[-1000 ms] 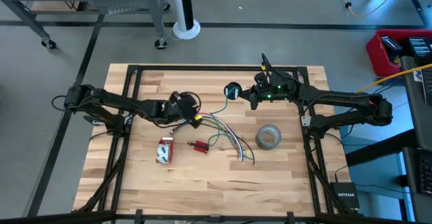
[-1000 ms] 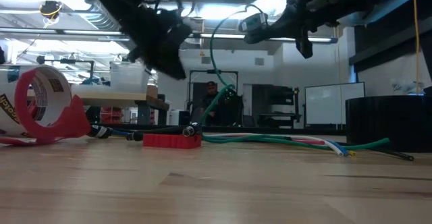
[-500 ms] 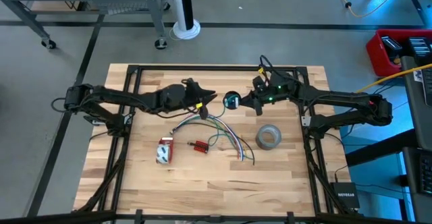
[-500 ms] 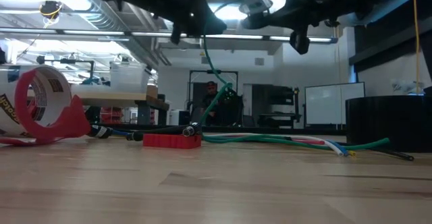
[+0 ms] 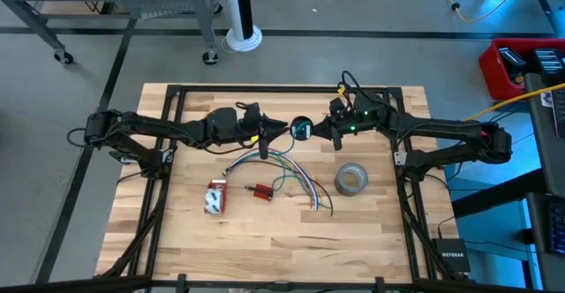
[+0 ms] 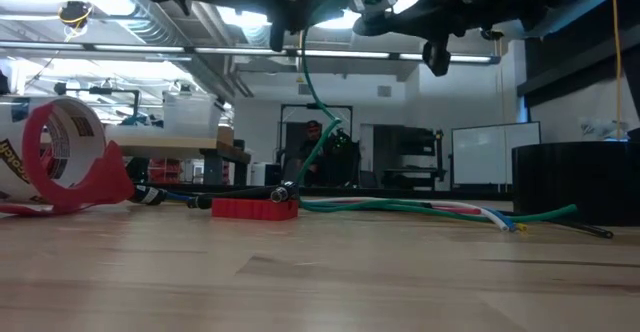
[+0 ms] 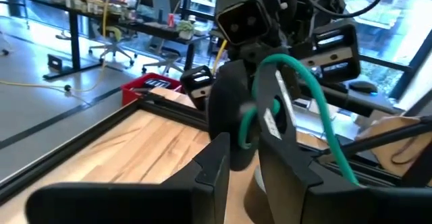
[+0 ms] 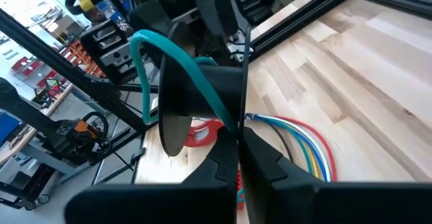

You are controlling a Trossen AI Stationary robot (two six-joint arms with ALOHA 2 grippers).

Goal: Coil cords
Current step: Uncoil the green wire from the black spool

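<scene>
Moved: left hand (image 5: 284, 129) up to the black cord spool (image 5: 302, 129) above mid-bench (image 5: 371, 231), fingers part open at its edge; right hand (image 5: 320, 131) clamped on its rim. Workshop beyond.

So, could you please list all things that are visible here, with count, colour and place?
cords: one green cord, looped on a black spool, held in the air by the right gripper above the table's far middle.
loose wires: one bunch, green, white, blue, yellow and red, on the table centre; a green strand rises to the grippers.
tape roll: one, grey, right of the wires.
tape dispenser: one, red and white, left front.
red connector: one, beside the dispenser.
table: one, light wood.
left gripper: part open at the spool's left side.
right gripper: shut on the spool's right side.
</scene>
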